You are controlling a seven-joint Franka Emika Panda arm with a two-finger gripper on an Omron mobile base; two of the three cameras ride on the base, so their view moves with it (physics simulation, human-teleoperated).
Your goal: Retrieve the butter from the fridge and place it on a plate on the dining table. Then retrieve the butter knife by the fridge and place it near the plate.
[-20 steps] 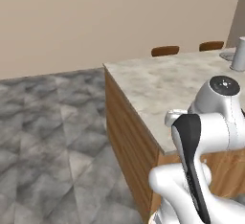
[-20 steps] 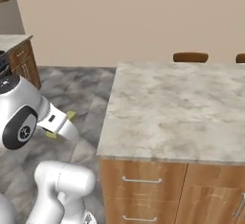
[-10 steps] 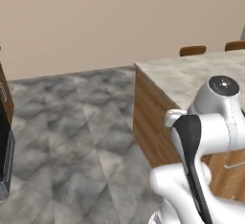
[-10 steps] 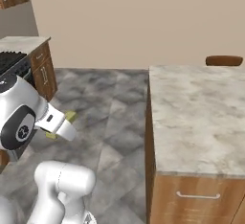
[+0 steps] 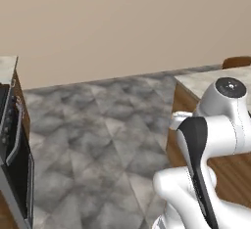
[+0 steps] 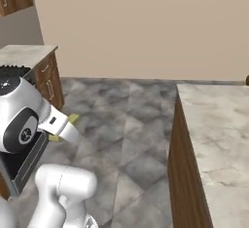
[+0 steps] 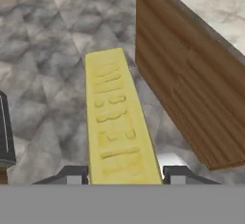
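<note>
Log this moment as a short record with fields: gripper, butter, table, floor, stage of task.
gripper: shut on the butter, one fingertip each side of the stick
butter: yellow stick, pointing away from the hand, over the floor
table: marbled top, wooden base, to the arm's right; the part in view is bare
floor: grey stone tiles
stage of task: butter in hand, not yet over the table; plate not in sight

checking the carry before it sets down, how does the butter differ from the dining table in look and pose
The butter is a slim yellow stick clamped in the gripper above the floor; the dining table is a broad, beige-grey marbled slab on a wooden base. The butter carries raised lettering; the tabletop is flat. Both have straight edges.
</note>
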